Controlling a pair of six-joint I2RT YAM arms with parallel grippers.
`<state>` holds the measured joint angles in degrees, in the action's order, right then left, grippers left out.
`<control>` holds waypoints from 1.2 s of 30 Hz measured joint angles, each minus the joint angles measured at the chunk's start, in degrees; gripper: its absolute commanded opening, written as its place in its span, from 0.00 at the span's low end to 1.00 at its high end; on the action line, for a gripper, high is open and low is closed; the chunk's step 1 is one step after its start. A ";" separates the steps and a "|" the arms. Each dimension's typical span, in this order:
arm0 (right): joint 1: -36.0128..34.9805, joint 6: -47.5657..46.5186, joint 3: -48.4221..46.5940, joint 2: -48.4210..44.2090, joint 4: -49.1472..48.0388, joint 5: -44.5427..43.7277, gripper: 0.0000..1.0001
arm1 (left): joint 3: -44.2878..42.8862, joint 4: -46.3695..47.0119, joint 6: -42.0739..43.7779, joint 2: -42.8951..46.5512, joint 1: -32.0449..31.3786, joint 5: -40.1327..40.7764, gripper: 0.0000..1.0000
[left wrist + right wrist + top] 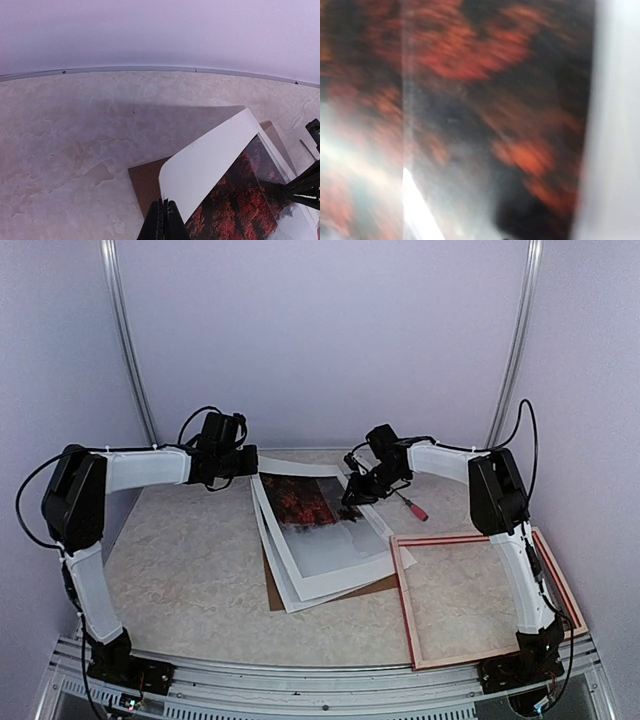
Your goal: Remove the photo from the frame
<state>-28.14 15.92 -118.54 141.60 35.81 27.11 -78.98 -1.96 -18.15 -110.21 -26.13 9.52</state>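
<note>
Left jaws are squeezed fully shut just off the 11 o'clock corner of the paper stack. The left wrist view has a corner of the white mat (330,575) curling up right next to the fingertips (163,217), but I honestly can't tell if a thin edge is nipped in there or they're only beside it. Right jaws are down low over the 3 o'clock edge of the photo (305,505). That wrist cam is one blurry smear of red foliage with no fingers in it, so no idea how wide they are or whether they've got anything. The photo lies face up under the mat, on the brown backing board (272,590), in the middle of the surface (190,560) toward 12 o'clock. The frame (403,595) lies flat and empty at 4 o'clock, its corner just beside the mat, so I'd call the main job not done yet. My guess on the setup: left lifts the mat from one side while right pins or slides the print from the other. A screwdriver (410,507) lies just past the right jaws at 2 o'clock.
</note>
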 measured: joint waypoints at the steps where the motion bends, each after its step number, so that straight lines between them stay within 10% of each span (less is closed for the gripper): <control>1: -0.20 0.02 0.00 -0.48 0.31 0.11 0.24 | 0.85 -0.50 -0.02 1.88 0.15 0.44 0.00; 19: -19.19 -7.48 3.74 -20.76 -2.86 -7.13 0.50 | 6.62 -5.66 -4.44 19.74 -0.98 6.97 0.00; 36: -39.85 -1.44 32.44 -28.37 -45.03 -32.50 0.59 | 6.29 -12.76 -17.79 19.74 -2.84 11.56 0.00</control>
<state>-67.99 14.48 -86.11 113.23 -9.21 -5.39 -72.69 -14.72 -35.94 -90.48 -28.97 21.08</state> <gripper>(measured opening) 0.593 0.006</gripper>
